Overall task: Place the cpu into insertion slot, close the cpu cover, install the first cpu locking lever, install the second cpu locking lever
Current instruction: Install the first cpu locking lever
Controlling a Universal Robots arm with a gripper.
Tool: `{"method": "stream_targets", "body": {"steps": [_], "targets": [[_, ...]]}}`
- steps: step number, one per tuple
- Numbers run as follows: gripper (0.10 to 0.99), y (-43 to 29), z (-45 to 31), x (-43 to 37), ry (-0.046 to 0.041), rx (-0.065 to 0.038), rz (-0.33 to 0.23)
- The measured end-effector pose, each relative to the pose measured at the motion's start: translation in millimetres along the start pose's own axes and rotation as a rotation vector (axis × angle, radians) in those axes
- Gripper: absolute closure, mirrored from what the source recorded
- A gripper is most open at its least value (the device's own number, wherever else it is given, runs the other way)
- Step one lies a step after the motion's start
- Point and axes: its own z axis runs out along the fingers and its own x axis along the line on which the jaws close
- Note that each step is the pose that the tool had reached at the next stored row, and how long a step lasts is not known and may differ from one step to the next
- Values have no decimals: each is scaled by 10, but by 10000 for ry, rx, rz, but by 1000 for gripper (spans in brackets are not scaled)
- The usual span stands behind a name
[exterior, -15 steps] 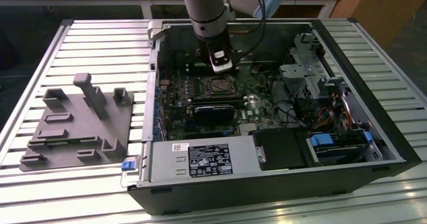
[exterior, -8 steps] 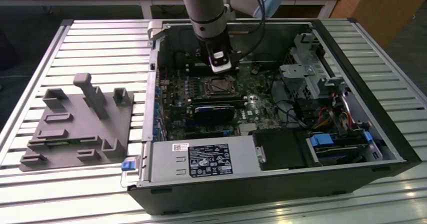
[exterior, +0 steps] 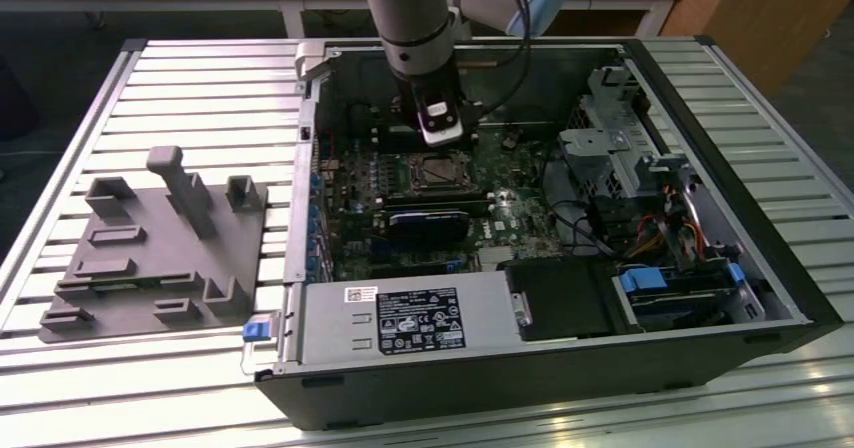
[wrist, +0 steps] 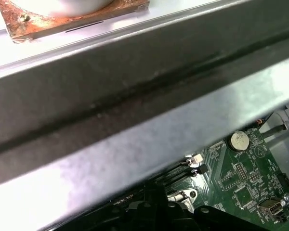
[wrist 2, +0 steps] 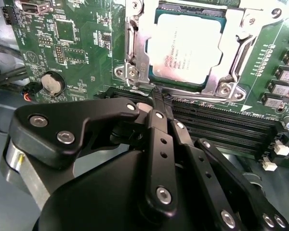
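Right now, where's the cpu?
In the second wrist view the cpu lies on the green board, framed by the cover, just beyond the gripper.

Pale silver cpu (wrist 2: 190, 45) — green motherboard (wrist 2: 77, 43) — black fingers (wrist 2: 159, 139).

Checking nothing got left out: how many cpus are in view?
1. The cpu sits framed by the cpu cover, just past the gripper in the second wrist view. The arm may hide others.

Slatted metal table (exterior: 174, 68), open computer case (exterior: 534, 378), grey fixture (exterior: 147, 258)
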Motion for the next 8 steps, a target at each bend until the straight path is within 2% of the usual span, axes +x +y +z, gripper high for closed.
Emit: {"method": "stream_targets", "body": {"steps": [8], "targets": [[980,3,-8,0,-11,15,49]]}}
